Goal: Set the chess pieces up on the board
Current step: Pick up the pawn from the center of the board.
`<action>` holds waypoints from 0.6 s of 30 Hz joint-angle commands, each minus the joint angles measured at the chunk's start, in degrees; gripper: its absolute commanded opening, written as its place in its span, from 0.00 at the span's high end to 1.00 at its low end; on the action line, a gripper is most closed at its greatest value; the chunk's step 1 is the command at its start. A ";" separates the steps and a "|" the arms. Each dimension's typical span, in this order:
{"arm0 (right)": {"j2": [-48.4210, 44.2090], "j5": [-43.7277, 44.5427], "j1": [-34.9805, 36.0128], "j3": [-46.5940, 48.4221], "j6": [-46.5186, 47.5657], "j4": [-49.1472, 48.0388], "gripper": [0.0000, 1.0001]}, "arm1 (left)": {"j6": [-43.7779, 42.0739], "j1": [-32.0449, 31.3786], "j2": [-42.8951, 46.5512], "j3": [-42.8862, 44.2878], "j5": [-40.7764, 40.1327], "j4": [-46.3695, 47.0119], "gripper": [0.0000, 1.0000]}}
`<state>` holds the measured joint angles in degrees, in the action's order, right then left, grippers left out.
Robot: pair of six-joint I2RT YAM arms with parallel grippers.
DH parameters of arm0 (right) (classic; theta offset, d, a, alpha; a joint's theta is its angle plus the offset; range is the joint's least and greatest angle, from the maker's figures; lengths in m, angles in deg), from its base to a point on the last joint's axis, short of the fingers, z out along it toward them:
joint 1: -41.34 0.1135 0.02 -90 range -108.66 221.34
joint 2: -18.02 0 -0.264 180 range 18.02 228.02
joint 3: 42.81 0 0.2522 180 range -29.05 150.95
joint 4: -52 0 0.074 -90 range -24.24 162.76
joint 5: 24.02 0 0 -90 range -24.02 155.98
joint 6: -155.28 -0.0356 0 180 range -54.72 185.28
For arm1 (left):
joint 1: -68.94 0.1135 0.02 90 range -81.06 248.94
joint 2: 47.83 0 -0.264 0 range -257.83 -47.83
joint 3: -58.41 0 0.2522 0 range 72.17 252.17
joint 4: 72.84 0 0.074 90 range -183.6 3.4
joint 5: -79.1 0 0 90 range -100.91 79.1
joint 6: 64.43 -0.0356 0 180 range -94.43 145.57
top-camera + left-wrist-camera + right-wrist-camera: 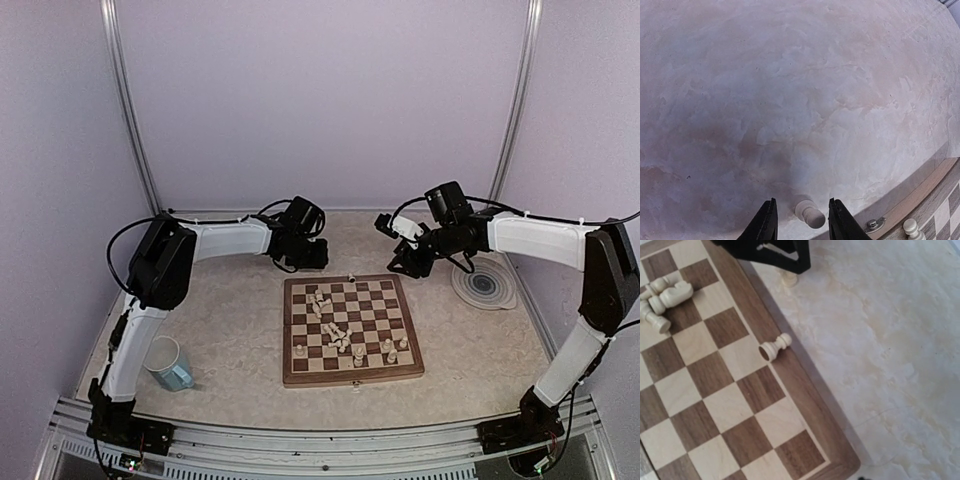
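Straddling an upright chess piece [809, 214], the left claw [802, 201] hangs low over the bare desk [790, 100], just beyond the far edge of the board [925, 212]. Its two black fingers [765, 225] stand narrowly apart. A sliver of desk shows on each side of the cream piece, so nothing is pinched. The piece stands upright, off the board and close to the brown border. A pawn [911, 227] lies toppled across that border.

The right claw [408, 263] hovers above the board's far right corner. Whether it is wide or narrow I cannot tell: its own camera catches none of its fingers, and the overhead view is too small.

That wrist camera looks down on the checks, where a toppled pawn [774, 347] lies at the board's edge, base on a light square and head over the border. A small cluster [665, 297] of pieces lies flat a few squares in.

From above, the other chess pieces [335, 335] are scattered over the board, several in a loose heap near the middle and a few toward the near edge. A round ringed plate [485, 287] sits on the desk just right of the board's far corner. A pale blue mug [170, 363] stands well apart on the left.
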<state>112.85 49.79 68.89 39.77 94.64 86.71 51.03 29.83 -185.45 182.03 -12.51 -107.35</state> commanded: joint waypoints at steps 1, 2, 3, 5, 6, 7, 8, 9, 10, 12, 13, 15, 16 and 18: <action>0.45 0.86 -0.30 -0.94 0.60 -1.61 0.51 | -0.75 -0.44 -2.50 2.81 -0.21 -1.32 0.64; 0.45 0.97 -0.30 -1.03 0.67 -1.67 0.51 | -0.80 -0.51 -2.68 3.15 -0.09 -1.39 0.65; 0.45 1.06 -0.30 -1.13 0.69 -1.83 0.51 | -0.84 -0.57 -3.02 3.47 0.00 -1.46 0.67; 0.53 1.17 -0.30 -1.22 0.78 -1.90 0.52 | -0.92 -0.69 -3.40 3.89 -0.05 -1.67 0.69; 0.53 1.22 -0.30 -1.28 0.78 -1.96 0.52 | -0.93 -0.70 -3.59 4.01 -0.14 -1.66 0.70; 0.53 1.20 -0.30 -1.24 0.78 -1.96 0.52 | -0.97 -0.78 -3.66 4.04 -0.22 -1.66 0.72; 0.60 1.24 -0.30 -1.23 0.78 -1.92 0.52 | -1.01 -0.79 -3.70 4.00 -0.30 -1.72 0.74; 0.66 1.14 -0.30 -1.23 0.75 -1.94 0.52 | -1.06 -0.87 -3.71 3.99 -0.51 -1.76 0.77; 0.75 1.14 -0.30 -1.23 0.70 -1.98 0.52 | -1.17 -0.94 -3.66 3.95 -0.80 -1.87 0.79; 0.88 1.14 -0.30 -1.27 0.72 -1.97 0.52 | -1.46 -1.32 -3.41 3.87 -1.82 -2.30 0.84; 0.93 1.21 -0.30 -1.36 0.77 -2.03 0.52 | -1.91 -1.78 -2.83 3.61 -2.63 -2.38 0.88; 0.97 1.56 -0.30 -1.55 0.91 -2.19 0.52 | -2.94 -2.72 -1.25 2.43 -4.94 -2.47 0.92; 0.97 1.71 -0.30 -1.69 0.95 -2.33 0.52 | -3.57 -3.29 0.40 1.62 -5.94 -2.45 0.93; 0.97 2.27 -0.30 -1.89 1.13 -2.58 0.52 | -4.78 -4.69 3.26 -0.07 -7.68 -2.51 0.94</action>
<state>112.89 50.93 68.89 39.12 95.34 85.44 49.17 27.92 -187.83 184.00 -15.88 -108.75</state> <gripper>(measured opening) 0.484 0.116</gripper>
